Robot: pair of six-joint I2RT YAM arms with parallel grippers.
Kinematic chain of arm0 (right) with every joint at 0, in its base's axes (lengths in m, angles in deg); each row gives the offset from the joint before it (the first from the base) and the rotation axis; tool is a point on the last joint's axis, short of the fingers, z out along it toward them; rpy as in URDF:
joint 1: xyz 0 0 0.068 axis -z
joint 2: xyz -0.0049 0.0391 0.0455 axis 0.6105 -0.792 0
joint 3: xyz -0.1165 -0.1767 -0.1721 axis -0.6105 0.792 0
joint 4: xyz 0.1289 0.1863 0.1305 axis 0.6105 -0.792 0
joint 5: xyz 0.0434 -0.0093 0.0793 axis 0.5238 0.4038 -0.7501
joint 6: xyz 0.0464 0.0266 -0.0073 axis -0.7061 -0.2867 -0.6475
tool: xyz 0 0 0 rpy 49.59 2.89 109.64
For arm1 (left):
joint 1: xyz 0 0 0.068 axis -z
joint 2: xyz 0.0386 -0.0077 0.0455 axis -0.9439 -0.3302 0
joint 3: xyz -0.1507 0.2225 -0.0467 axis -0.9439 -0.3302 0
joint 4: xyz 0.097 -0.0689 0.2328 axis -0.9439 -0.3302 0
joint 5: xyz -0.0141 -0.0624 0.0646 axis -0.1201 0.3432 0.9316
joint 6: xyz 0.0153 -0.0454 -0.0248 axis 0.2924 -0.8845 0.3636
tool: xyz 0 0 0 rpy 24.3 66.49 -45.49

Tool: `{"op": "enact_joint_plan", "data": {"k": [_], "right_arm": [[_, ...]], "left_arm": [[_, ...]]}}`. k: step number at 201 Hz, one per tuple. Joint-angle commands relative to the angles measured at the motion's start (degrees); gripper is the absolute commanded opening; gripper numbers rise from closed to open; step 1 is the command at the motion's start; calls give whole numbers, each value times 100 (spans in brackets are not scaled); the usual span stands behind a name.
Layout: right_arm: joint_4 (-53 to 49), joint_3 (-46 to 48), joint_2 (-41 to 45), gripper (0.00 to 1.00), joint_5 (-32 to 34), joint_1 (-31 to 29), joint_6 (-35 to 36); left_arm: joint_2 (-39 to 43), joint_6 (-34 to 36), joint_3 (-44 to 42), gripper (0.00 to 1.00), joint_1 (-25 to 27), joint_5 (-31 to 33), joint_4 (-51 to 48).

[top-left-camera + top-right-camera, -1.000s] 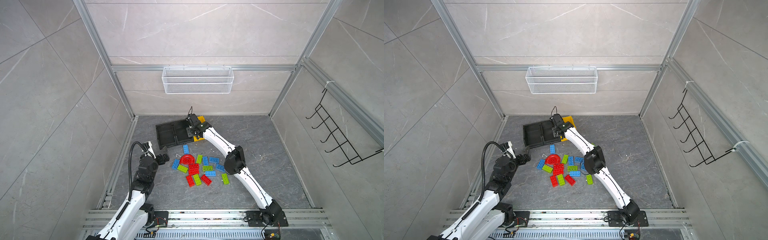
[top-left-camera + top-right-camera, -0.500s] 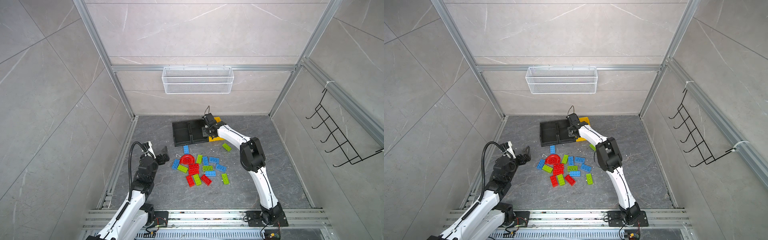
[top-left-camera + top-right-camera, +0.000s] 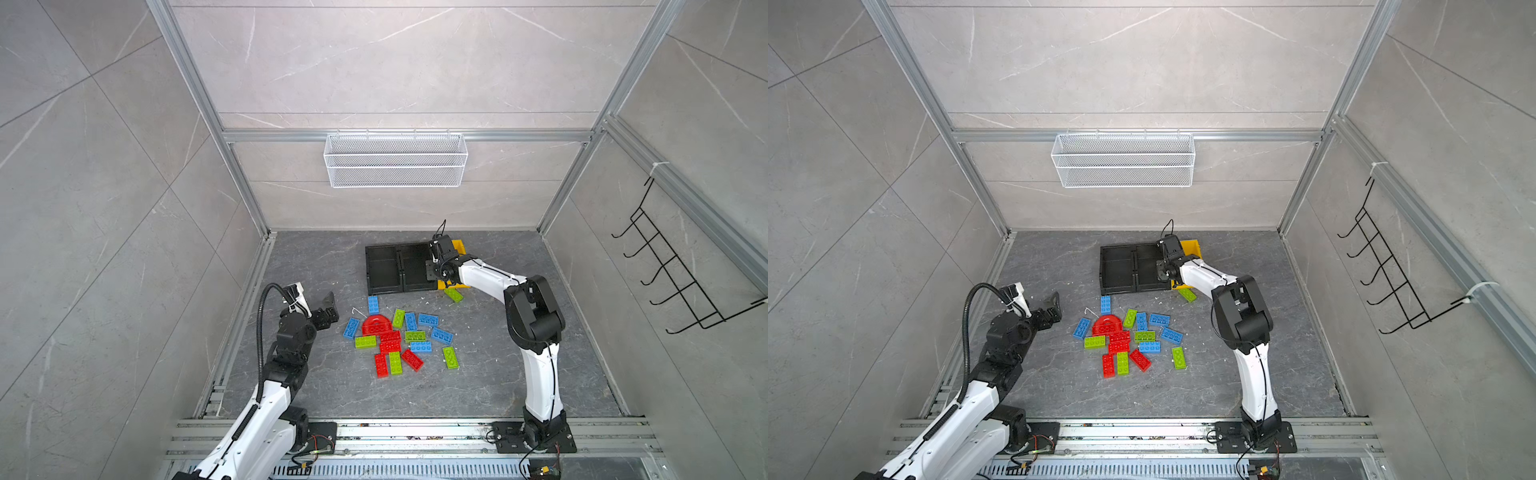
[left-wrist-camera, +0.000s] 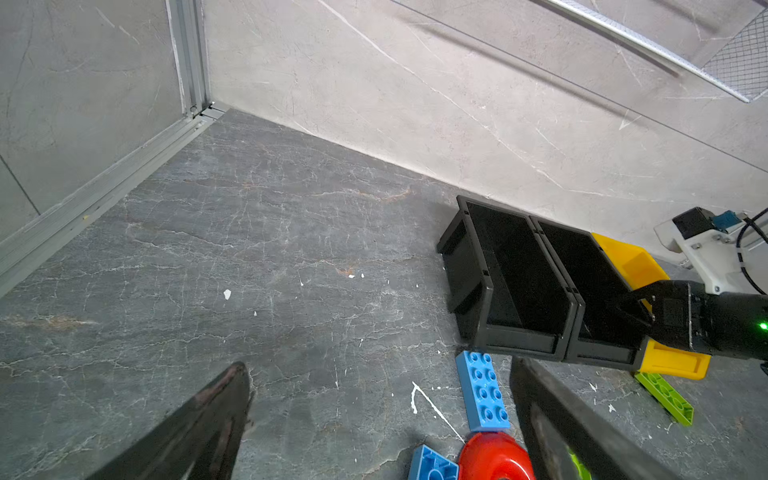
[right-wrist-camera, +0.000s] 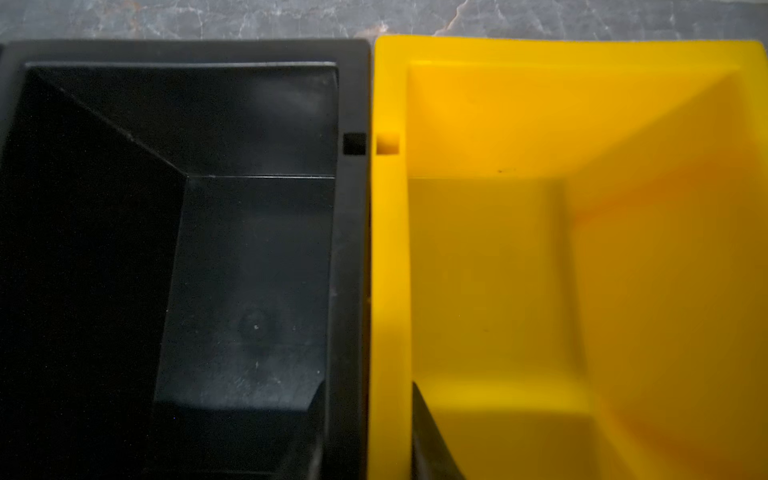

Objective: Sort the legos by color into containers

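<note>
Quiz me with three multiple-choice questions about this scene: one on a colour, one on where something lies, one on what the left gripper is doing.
1. The half-round piece is: A blue; B red; C green.
2. The green brick apart from the pile lies: A on the floor beside the yellow bin; B inside that bin; C on the half-round piece.
3. The left gripper is: A shut on the green brick; B open and empty; C shut on the half-round piece.

Answers: B, both top views show it red; A, it lies flat at the bin's front edge; B, its fingers stand wide apart with nothing gripped between them.
</note>
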Motion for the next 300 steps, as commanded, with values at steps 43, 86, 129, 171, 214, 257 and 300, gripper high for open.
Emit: {"op": "enact_joint_plan", "data": {"k": [43,86,129,171,214,257,300], "right_arm": [[454,1669,1159,19,-439,-29,-753],[520,1663,1143,19,-239,-28,-899],[288,650,503,19,58,-21,-682],[-124,-108,16,21,266,9,-267],[-287,-315,-32,48,-185,33,-260],[-438,278,981,61,-431,33,215],[-962,1244,2164,65,-1140,82,1521]], "left_arm": [[11,78,78,100,14,58,110],[-60,74,86,100,13,27,131],[-93,74,74,100,11,30,141],[-122,100,89,100,13,36,147],[-86,108,89,100,14,45,144],[-117,74,88,100,7,12,160],[-139,61,108,100,7,-4,132]]}}
